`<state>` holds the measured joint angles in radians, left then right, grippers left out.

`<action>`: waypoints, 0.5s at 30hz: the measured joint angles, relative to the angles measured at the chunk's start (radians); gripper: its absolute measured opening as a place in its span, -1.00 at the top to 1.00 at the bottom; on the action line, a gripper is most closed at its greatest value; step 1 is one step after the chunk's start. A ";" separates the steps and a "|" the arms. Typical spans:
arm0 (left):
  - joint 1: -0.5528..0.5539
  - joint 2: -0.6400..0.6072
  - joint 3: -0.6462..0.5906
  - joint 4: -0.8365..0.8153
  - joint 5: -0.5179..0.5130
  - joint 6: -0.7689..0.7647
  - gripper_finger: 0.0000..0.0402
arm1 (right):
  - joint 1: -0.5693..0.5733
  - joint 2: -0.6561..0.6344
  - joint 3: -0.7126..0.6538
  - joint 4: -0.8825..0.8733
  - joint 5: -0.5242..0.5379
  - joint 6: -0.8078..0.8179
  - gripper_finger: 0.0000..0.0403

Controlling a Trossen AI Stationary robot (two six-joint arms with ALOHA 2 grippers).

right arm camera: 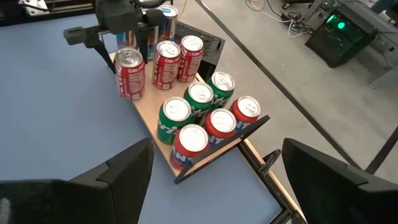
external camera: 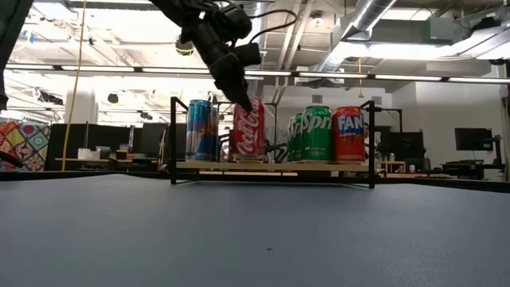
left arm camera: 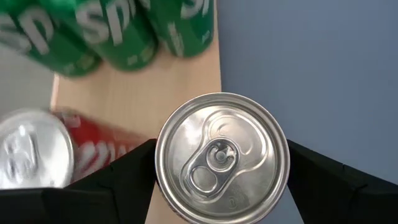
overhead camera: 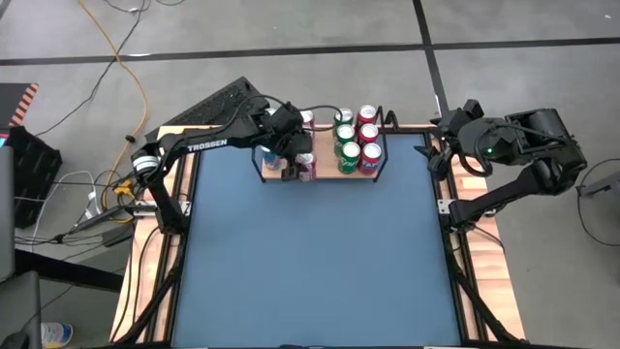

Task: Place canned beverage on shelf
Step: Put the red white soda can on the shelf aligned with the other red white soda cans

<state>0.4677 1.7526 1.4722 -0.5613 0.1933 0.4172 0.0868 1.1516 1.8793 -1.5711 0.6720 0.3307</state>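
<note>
While your left gripper (left arm camera: 221, 168) points down at a slant over the shelf (overhead camera: 325, 167), its two dark fingers (left arm camera: 127, 174) stand spread on either side of a red Coca-Cola can (left arm camera: 221, 157), with a sliver of gap showing on each side of the lid, so the jaws are released rather than clenched. You can see that can upright on the light-wood board, at the shelf's front edge, toward its left end. In the low view your gripper (external camera: 239, 94) comes down at a slant from the upper left and its tip sits against the can's (external camera: 249, 130) top. Just beside it stands a blue-and-white can (external camera: 202, 130), and two more red cans (right arm camera: 178, 58) sit behind. Toward the right end you have green Sprite cans (external camera: 311, 134) and red-orange Fanta cans (external camera: 349, 134) packed close together. The shelf itself rests at the desk's (overhead camera: 310, 262) far edge, about midway along it. Your left arm (overhead camera: 208, 143) reaches in from the desk's left edge, elbow bent. Your right gripper (overhead camera: 438, 147) waits by the far right corner, fingers (right arm camera: 121, 171) wide apart and holding nothing.
</note>
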 joint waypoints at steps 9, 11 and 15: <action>0.005 0.000 -0.003 0.007 -0.045 0.017 -0.44 | 0.000 -0.002 0.000 0.000 0.000 -0.028 -0.68; 0.005 0.000 -0.002 0.010 -0.049 0.028 -0.44 | 0.000 -0.002 0.000 0.000 0.000 -0.029 -0.68; 0.006 0.000 -0.003 0.000 -0.060 0.042 -0.44 | 0.000 -0.002 0.000 0.000 0.000 -0.028 -0.68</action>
<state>0.4741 1.7527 1.4696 -0.5617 0.1330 0.4594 0.0868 1.1500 1.8793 -1.5711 0.6724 0.3023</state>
